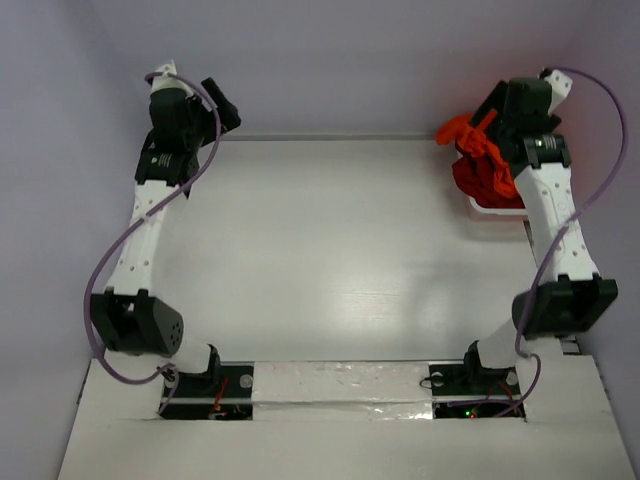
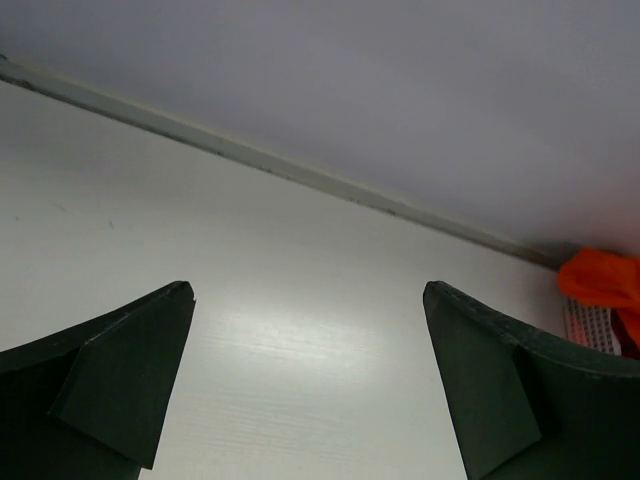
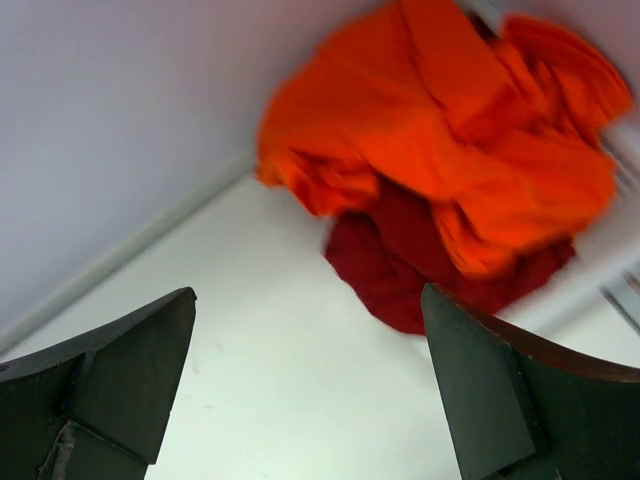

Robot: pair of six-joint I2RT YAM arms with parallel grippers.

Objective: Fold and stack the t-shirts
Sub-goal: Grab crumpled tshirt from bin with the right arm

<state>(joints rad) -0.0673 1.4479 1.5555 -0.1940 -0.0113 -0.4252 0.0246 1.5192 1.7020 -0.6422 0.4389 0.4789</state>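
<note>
Crumpled shirts point(image 1: 472, 172) heaped at the far right corner of the desk point(image 1: 330, 250).
My left tool point(image 2: 308, 288) and right tool point(image 3: 309, 290) gape, released; the orange shirt point(image 3: 440, 130) bunches in soft folds over the red shirt point(image 3: 400, 270).

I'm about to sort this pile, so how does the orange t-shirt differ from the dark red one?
The orange t-shirt is bright and lies on top; the dark red t-shirt is darker and sits underneath. The orange one shows far more cloth; the dark red one is mostly covered. Both are crumpled, unfolded and heaped together.
</note>
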